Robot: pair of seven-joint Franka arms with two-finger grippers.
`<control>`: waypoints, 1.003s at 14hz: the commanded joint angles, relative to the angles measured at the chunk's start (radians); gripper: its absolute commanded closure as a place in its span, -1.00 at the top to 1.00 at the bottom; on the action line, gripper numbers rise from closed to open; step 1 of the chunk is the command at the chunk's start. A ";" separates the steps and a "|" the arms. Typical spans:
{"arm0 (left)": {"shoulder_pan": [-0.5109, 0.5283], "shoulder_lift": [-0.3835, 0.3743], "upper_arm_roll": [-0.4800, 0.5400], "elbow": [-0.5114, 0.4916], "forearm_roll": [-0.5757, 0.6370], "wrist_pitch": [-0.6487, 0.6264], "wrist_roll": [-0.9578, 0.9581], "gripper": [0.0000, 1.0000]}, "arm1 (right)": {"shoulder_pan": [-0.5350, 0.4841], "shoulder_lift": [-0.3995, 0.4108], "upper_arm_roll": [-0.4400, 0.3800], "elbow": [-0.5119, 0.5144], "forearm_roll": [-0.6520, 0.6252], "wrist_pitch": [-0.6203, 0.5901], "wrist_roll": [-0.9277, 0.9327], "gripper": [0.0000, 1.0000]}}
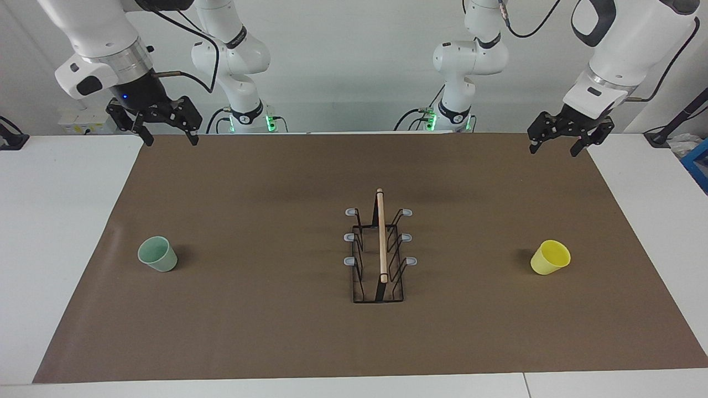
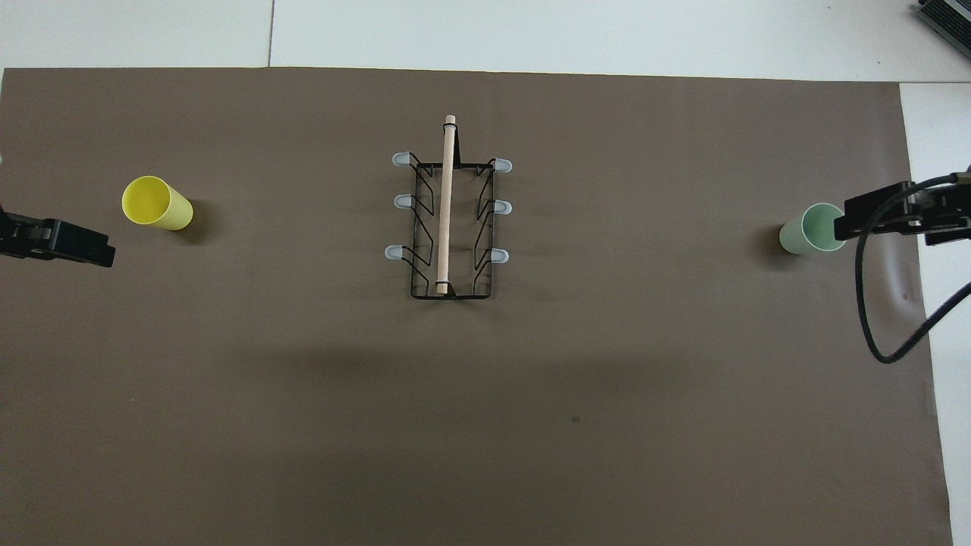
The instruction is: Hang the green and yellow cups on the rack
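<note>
On the brown mat (image 1: pixel 265 331) of the bench, the right claw (image 1: pixel 168 135) hangs open and empty above the mat's corner, the green cup (image 1: pixel 158 254) stands toward its end, the rack (image 1: pixel 379 254) stands mid-mat with bare prongs, the yellow cup (image 1: pixel 550 257) stands upright toward the left arm's end, and the left claw (image 1: pixel 555 148) hangs open, empty.

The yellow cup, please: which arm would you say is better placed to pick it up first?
The left arm, probably. The yellow cup stands upright toward that arm's end of the brown mat, and the left gripper hangs open above that end. The right gripper waits open at the green cup's end, past the rack.
</note>
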 commanded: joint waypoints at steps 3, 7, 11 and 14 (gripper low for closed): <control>0.011 -0.026 -0.006 -0.028 0.007 0.007 0.007 1.00 | -0.005 -0.012 -0.001 -0.018 0.003 0.017 -0.021 1.00; 0.009 -0.027 -0.022 -0.030 0.007 0.002 0.001 1.00 | -0.005 -0.012 0.001 -0.020 0.003 0.017 -0.021 1.00; 0.003 -0.026 -0.028 -0.027 0.007 0.008 -0.004 1.00 | -0.003 -0.004 0.007 -0.020 -0.037 0.019 -0.081 1.00; 0.001 -0.014 -0.022 -0.016 0.001 0.013 -0.004 1.00 | 0.000 0.003 0.010 -0.036 -0.092 0.030 -0.205 1.00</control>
